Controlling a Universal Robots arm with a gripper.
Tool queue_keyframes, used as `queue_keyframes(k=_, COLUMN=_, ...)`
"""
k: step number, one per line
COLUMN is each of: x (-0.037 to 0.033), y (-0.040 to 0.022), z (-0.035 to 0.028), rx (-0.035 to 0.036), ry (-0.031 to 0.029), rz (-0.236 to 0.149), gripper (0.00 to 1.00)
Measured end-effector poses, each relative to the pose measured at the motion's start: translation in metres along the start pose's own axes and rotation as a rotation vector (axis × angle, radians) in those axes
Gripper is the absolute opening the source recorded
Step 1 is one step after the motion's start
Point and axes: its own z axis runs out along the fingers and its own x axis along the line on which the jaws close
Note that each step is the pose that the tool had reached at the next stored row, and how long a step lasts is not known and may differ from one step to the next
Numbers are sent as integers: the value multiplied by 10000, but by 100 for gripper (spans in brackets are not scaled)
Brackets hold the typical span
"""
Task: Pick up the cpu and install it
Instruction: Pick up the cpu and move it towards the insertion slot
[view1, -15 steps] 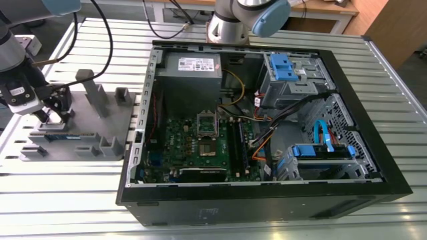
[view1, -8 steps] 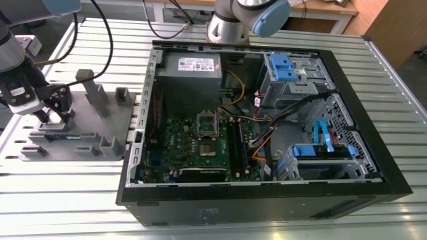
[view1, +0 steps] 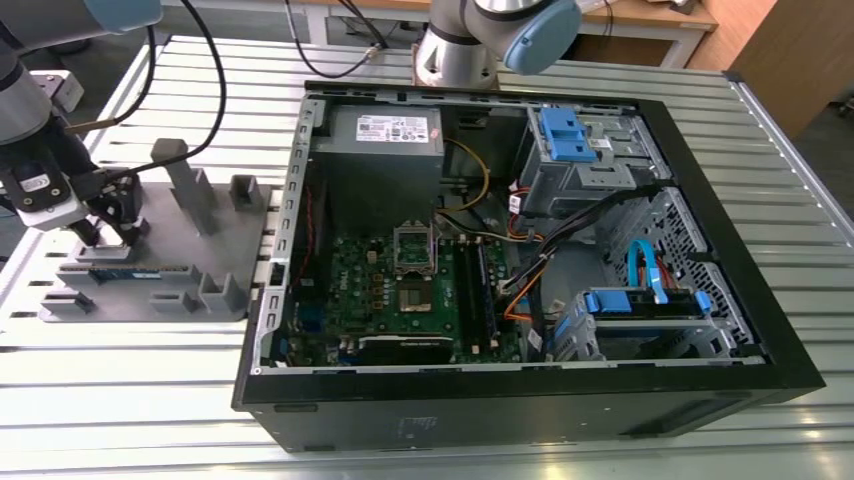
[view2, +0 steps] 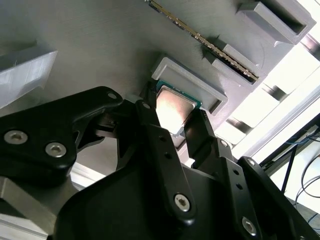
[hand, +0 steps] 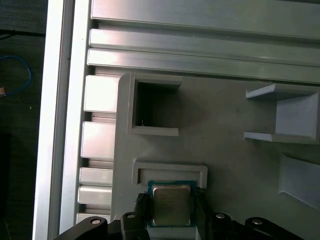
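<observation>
The cpu (hand: 171, 205), a small square chip with a shiny metal top and green rim, lies at the raised grey nest (hand: 170, 171) of the fixture tray (view1: 187, 255). My gripper (view1: 114, 225) stands over that tray at the exterior view's left. In both wrist views its black fingers (view2: 200, 125) press against two opposite edges of the cpu (view2: 172, 107), so the gripper (view2: 172, 112) is shut on it. The motherboard's socket (view1: 416, 296) lies inside the open computer case (view1: 694, 330), its metal frame (view1: 415, 245) flipped up.
A long memory stick (view2: 205, 42) stands in a slot of the tray, also seen on the tray's front (view1: 134, 270). Grey posts (view1: 180, 170) rise from the tray. Cables (view1: 561, 240) and blue drive bays (view1: 567, 140) crowd the case. A second arm's base (view1: 467, 40) stands behind.
</observation>
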Motion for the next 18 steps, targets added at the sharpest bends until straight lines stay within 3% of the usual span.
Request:
queue_keyframes(k=10, x=-1, y=0, z=-11, rx=-3, ry=-6, rz=0, gripper=47)
queue_keyframes(k=18, x=-6, y=0, z=-189, rx=-1, ry=-1, rz=1, gripper=47)
